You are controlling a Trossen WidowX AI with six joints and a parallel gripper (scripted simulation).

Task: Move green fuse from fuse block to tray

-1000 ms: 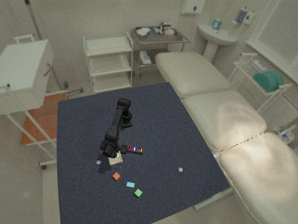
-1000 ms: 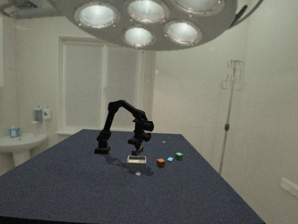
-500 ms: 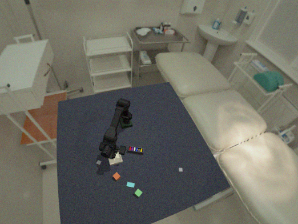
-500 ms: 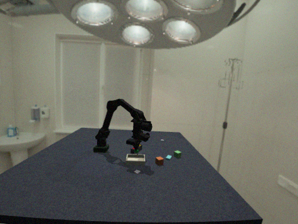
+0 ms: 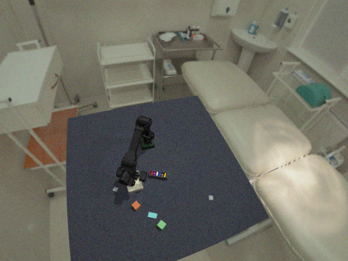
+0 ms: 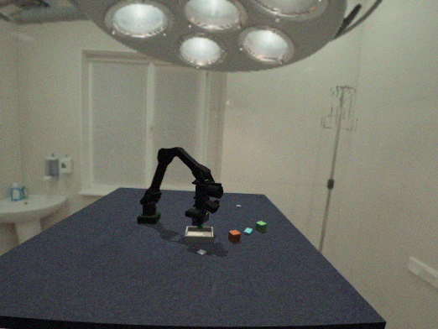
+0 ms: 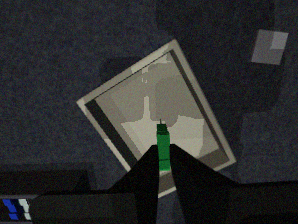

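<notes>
My gripper (image 6: pixel 200 224) (image 7: pixel 163 149) is shut on the green fuse (image 6: pixel 200 227) (image 7: pixel 163 142). The fuse points down, low over the light tray (image 5: pixel 135 189) (image 6: pixel 199 239) (image 7: pixel 175 95). In the wrist view it overlaps the tray's inside, near the rim at the bottom of the view; its exact height over the tray floor is hard to tell. The black fuse block (image 5: pixel 158 178) (image 7: pixel 45 182) stands beside the tray with a row of coloured fuses. In the wrist view it is at the lower left, partly covered by the gripper. In the exterior view I cannot make it out.
An orange cube (image 5: pixel 136 205) (image 6: pixel 234 236), a cyan flat piece (image 5: pixel 153 215) (image 6: pixel 247 231) and a green cube (image 5: pixel 161 224) (image 6: pixel 261 227) lie off to one side of the tray. A small grey piece (image 5: pixel 115 189) (image 6: pixel 201 252) (image 7: pixel 269 47) lies near the tray, another (image 5: pixel 211 198) farther off.
</notes>
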